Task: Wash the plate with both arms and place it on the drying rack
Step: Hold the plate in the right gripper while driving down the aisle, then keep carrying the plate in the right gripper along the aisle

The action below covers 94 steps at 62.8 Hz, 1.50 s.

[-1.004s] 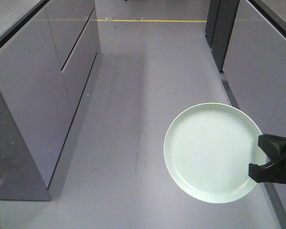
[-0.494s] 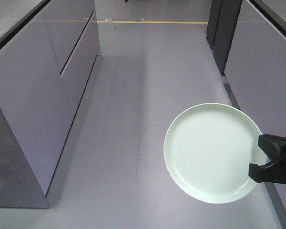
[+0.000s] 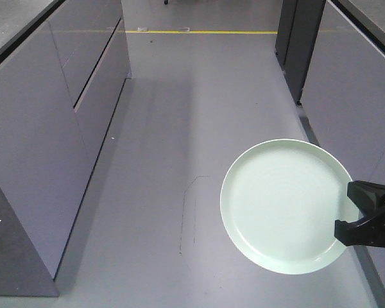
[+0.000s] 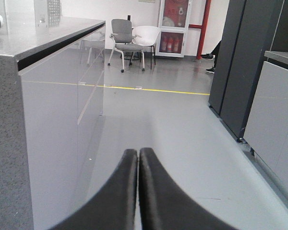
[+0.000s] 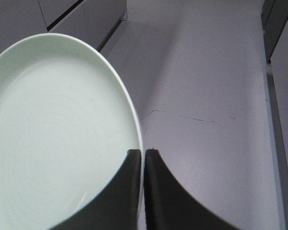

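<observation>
plate [image 3: 285, 206] hangs in the air over the grey floor [image 3: 167, 128], its face turned up toward my front camera, and my right hand [image 3: 346, 212] has it by the rim. the black fingers [image 3: 367, 192] come in from the plate's right edge and pinch it there. on the right wrist camera the plate [image 5: 53, 139] fills the left side of the view. its rim runs down into the thin slit between the tips of the right hand [image 5: 143, 154], so i read that hand as clamped on the rim.

my left hand [image 4: 138, 152] is closed, tips pressed together with nothing between them, pointing along the aisle. i cannot tell where it stands relative to the plate.

left of the plate and well apart from it runs a row of grey cabinets [image 3: 45, 128]. a thin dark scratch [image 3: 194, 212] marks the floor just left of the plate. far beyond the plate a yellow line [image 3: 205, 31] crosses the floor, and a tall dark cabinet [image 3: 301, 32] stands beyond the plate's upper right. pale grey cabinet fronts [image 3: 353, 83] sit close behind its right side.

through the left wrist camera i see a grey desk [image 4: 43, 33] on the left, and past the yellow line a grey chair [image 4: 121, 36] beside a white chair [image 4: 146, 36].
</observation>
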Tool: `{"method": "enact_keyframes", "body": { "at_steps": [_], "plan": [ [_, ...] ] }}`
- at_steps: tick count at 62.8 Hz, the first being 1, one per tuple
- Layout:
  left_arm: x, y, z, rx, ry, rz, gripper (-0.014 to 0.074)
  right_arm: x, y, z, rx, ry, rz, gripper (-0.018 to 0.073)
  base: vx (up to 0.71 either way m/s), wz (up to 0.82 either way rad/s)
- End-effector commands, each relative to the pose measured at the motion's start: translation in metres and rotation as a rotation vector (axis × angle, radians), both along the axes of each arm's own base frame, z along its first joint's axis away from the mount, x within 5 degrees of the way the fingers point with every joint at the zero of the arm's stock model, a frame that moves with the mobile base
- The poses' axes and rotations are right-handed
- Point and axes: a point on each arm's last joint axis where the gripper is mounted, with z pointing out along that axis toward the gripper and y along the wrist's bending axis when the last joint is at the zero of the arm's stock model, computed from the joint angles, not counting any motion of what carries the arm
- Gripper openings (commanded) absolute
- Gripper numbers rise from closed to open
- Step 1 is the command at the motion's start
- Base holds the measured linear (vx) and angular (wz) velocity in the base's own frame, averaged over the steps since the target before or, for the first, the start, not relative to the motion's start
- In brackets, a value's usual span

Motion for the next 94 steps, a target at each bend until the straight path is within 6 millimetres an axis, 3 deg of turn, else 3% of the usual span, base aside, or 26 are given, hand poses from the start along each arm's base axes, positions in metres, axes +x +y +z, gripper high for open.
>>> {"method": "enact_keyframes", "body": {
  "at_steps": [1,94],
  "plan": [
    [-0.0005,0.0001,0.0021,-0.018,-0.070,0.000,-0.0006,0.0030,-0.0004,0.0181,0.015,-0.117,-0.004,-0.0008,0.15,-0.06],
    [-0.0005,0.0001,0.0021,-0.018,-0.070,0.000,-0.0006,0.0029,-0.0004,0.0180,0.015,-0.116,-0.004,-0.0008,0.15,-0.05]
  ]
}}
